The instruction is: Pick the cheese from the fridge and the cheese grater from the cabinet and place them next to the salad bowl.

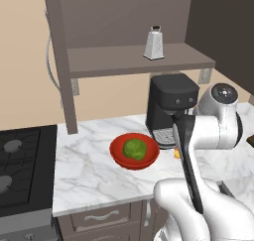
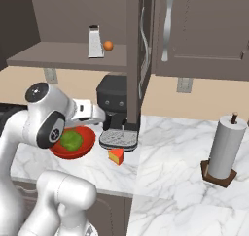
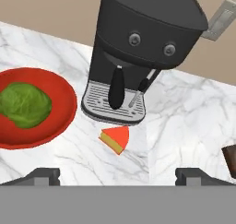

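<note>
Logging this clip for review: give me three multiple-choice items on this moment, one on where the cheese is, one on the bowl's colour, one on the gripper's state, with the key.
1. Where does the cheese lie?
A. On the counter between the salad bowl and the coffee machine
B. Inside the bowl
C. On the cabinet shelf

2. What colour is the salad bowl?
A. Blue
B. Red
C. White

3. How does the gripper stand?
A. Shut on the cheese
B. Shut on the cheese grater
C. Open, holding nothing

Key: 1 A, the hand view shows the wedge on the marble just in front of the machine's drip tray, beside the bowl. 2 B, its rim is red around the green leafy ball. 3 C, the fingertips stand wide apart above the cheese, and the grater stands on the cabinet shelf.
</note>
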